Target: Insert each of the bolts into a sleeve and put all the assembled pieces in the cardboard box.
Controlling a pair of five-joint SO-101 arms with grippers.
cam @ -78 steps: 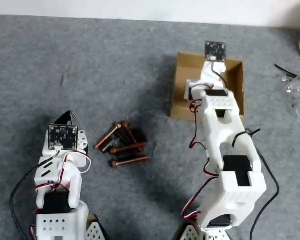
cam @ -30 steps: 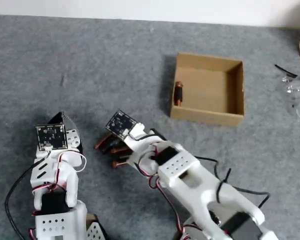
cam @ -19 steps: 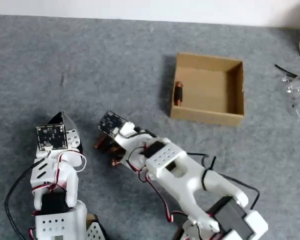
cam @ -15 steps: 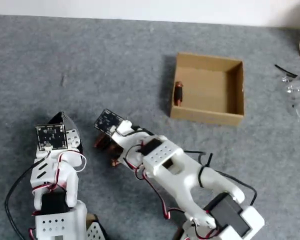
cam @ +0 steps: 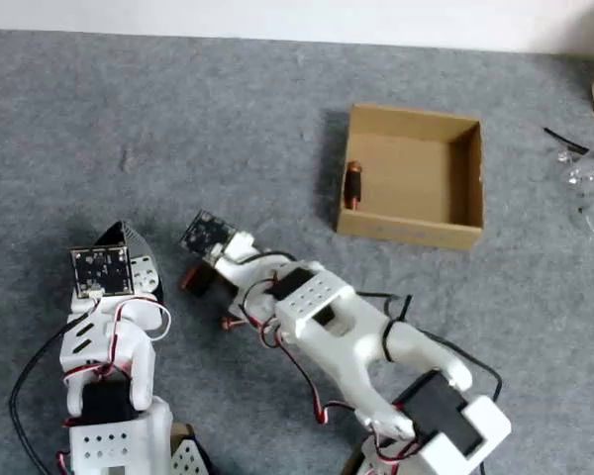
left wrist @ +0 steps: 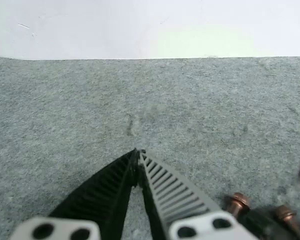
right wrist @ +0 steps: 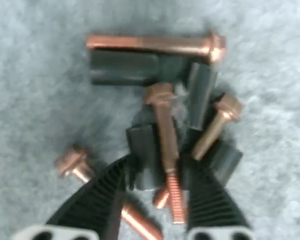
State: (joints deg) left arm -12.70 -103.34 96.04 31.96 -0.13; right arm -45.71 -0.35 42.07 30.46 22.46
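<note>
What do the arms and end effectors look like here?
The left arm and right arm are white plastic shells with black motors, plus red and black cables. Each wrist carries a small dark circuit board. The left end effector and right end effector have ribbed, tapering fingers.

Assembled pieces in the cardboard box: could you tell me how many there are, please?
1. The assembled piece lies inside the cardboard box, against the wall that faces the loose bolts. The box's near wall may hide a strip of floor.

Bare carpet (cam: 228, 129) all around the box (cam: 408, 234), with the right arm (cam: 327, 317) over the pile (right wrist: 162, 120) well off one side.
</note>
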